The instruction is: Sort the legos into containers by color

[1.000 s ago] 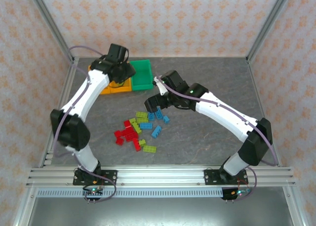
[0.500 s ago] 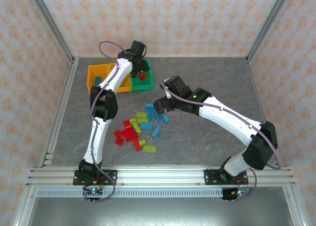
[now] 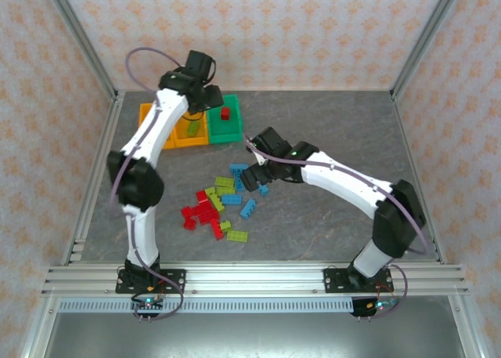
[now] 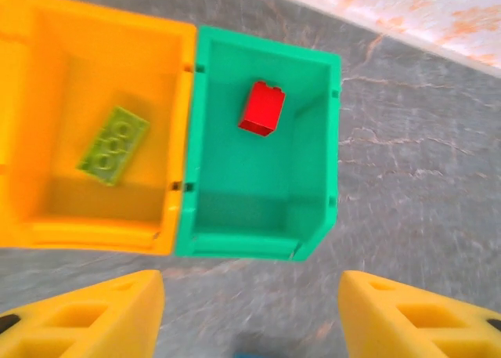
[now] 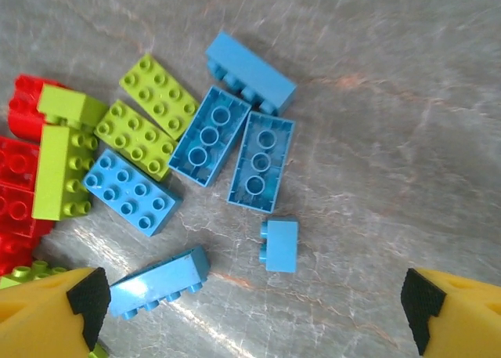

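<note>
1. Hovering high above the bins, the left gripper [image 3: 205, 92] has its fingers [image 4: 86, 315] moderately apart, and nothing is between them.
2. One red brick [image 4: 261, 107] lies on the floor of the green bin, toward its far wall.
3. An orange bin [image 4: 117, 68] is joined to the left side of the green bin; one lime brick [image 4: 113, 145] lies flat in it, hollow side up.
4. A second orange bin [image 3: 149, 121] stands further left of the green bin. The left arm hides part of it, so I cannot tell what it contains.
5. The pile [image 3: 215, 205] of loose bricks lies on the table [image 3: 337, 131], on the near side of the green bin and well apart from it — red ones at the left, lime ones in the middle, blue ones at the right.
6. The right gripper [image 3: 252, 178] hangs over the blue end of the pile, between the pile and the green bin. Its fingers [image 5: 47, 315] are spread wide and it holds nothing.
7. Under the right gripper, two blue bricks [image 5: 210, 135] lie side by side with the hollow side up — a small blue one [image 5: 279, 243] lies alone just beside them.
</note>
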Controlling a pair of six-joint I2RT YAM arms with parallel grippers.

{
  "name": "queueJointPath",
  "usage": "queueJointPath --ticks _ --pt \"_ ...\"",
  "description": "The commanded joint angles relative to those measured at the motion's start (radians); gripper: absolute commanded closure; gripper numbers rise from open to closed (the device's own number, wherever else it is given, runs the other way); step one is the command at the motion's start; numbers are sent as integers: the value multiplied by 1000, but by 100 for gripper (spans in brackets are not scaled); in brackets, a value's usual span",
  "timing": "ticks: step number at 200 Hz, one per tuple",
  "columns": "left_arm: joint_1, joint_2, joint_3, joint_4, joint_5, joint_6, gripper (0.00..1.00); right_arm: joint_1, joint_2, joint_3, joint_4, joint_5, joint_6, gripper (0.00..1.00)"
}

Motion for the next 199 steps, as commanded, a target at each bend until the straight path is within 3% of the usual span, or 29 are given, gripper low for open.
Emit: queueJointPath --ticks 1,46,82,110,142,199 --pt "-7 -218 -155 -40 -82 145 39 -3 94 80 41 -52 -69 3" --pt "-7 -567 -505 -18 -131 233 37 -4 341 294 -2 -57 -148 6" --pt "-7 -724 -685 3 -133 208 36 -9 452 403 -5 -66 -118 6" --pt "-7 -751 -744 -8 -96 178 35 -9 513 455 -14 -38 -126 7" --pt "-7 -733 -754 -37 -85 173 35 -17 601 531 -83 25 -173 20" --pt "-7 -719 -779 -7 -45 179 35 -32 657 576 -137 58 -199 21"
